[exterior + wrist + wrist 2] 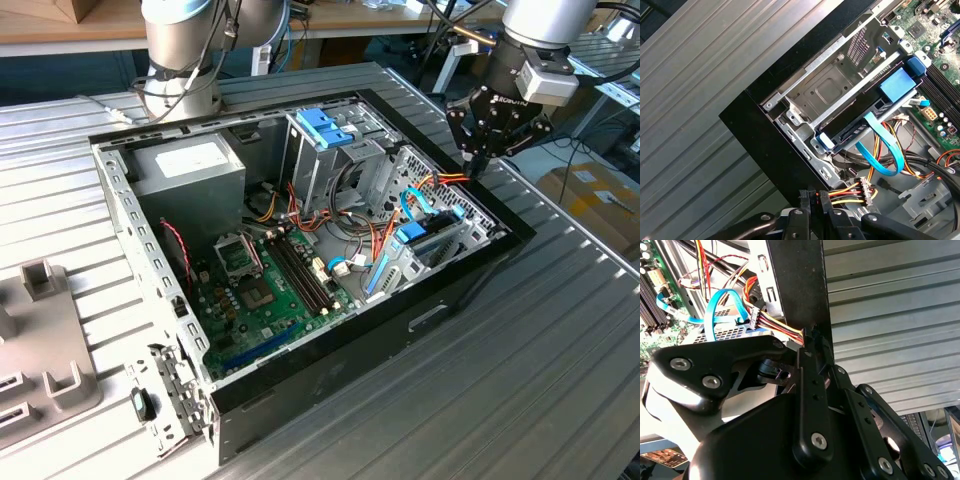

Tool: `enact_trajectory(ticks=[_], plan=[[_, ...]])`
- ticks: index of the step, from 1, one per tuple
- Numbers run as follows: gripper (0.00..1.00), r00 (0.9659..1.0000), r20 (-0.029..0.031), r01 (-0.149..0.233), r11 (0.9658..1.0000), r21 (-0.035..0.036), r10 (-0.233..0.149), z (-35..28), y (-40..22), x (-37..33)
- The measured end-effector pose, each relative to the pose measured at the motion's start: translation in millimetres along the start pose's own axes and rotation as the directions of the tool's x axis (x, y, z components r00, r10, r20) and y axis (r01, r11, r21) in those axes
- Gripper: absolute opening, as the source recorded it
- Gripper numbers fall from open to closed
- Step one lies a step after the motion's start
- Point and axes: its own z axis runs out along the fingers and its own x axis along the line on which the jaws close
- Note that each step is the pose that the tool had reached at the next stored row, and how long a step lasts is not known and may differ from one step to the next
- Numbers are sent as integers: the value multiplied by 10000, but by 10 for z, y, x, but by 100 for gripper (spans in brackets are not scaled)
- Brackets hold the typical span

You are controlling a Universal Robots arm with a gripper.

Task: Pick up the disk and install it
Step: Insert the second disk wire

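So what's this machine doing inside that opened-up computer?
A robot arm is working at an open computer case lying on a metal table; the job is fitting a disk. Its tool is at the case's edge on the exterior view's right, and appears closed on the red, yellow and black power cable. The disk, with blue rails, already seems to sit in its bay just beside it.

Open PC case (pixel 330 370) on ribbed table (pixel 560 330); motherboard (pixel 265 290), power supply (pixel 190 165), drive cage (pixel 325 135) inside.
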Motion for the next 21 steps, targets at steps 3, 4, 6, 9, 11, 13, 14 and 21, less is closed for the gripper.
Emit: enact_trajectory(ticks=[3, 4, 6, 9, 11, 13, 14, 21], plan=[[21, 10000, 0, 9, 10000, 1, -9, 0, 0, 0], [21, 10000, 0, 30, 10000, 3, -30, 0, 0, 0], [21, 10000, -1, 61, 10000, 6, -61, 0, 0, 0], [21, 10000, -6, 83, 10000, 4, -83, 5, 0, -1], [21, 9999, -6, 115, 9999, 8, -115, 14, 0, -2], [21, 9998, -10, 202, 9998, 16, -202, 16, 0, -2], [21, 9997, -10, 239, 9997, 20, -239, 17, 0, -2], [21, 9992, -10, 400, 9992, 42, -400, 16, 0, -2]])
